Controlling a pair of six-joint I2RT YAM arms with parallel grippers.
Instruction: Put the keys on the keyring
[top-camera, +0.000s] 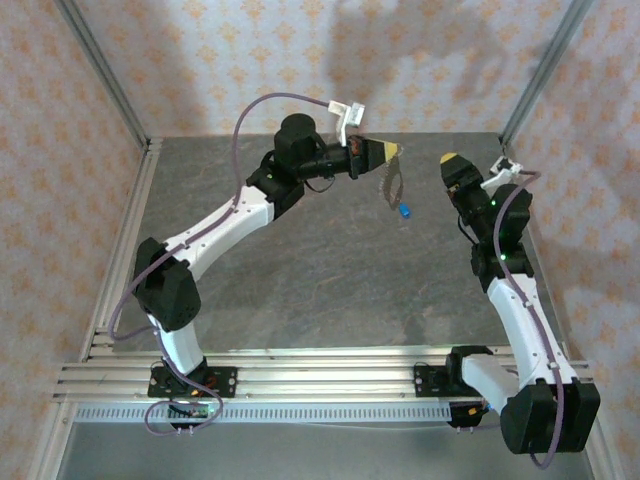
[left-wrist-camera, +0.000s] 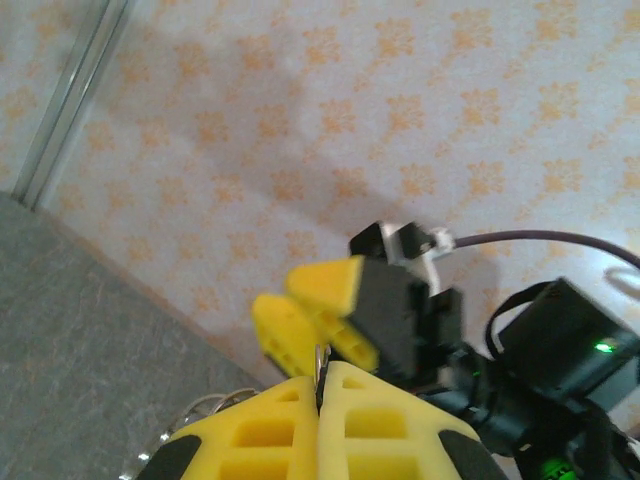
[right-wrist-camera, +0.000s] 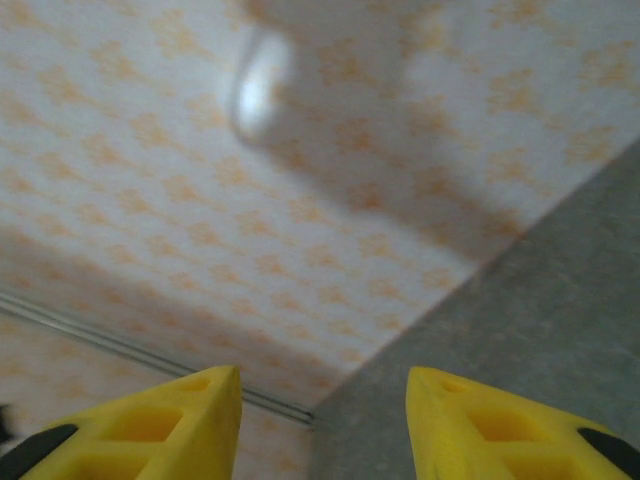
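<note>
In the top view my left gripper (top-camera: 390, 151) is raised over the back of the table, shut on the upper end of the keyring (top-camera: 391, 184), a thin pale loop hanging down from it. A tiny blue-headed key (top-camera: 404, 212) shows at the loop's lower end; whether it hangs from the loop or lies on the table I cannot tell. In the left wrist view the left gripper (left-wrist-camera: 322, 372) pinches a thin metal edge of the keyring (left-wrist-camera: 322, 358). My right gripper (top-camera: 451, 160) stands a short way to the right, open and holding nothing (right-wrist-camera: 322, 395), and it faces the back wall.
The grey table top (top-camera: 330, 270) is walled by patterned panels with metal corner posts (top-camera: 540, 70). An aluminium rail (top-camera: 300, 375) runs along the near edge with both arm bases on it.
</note>
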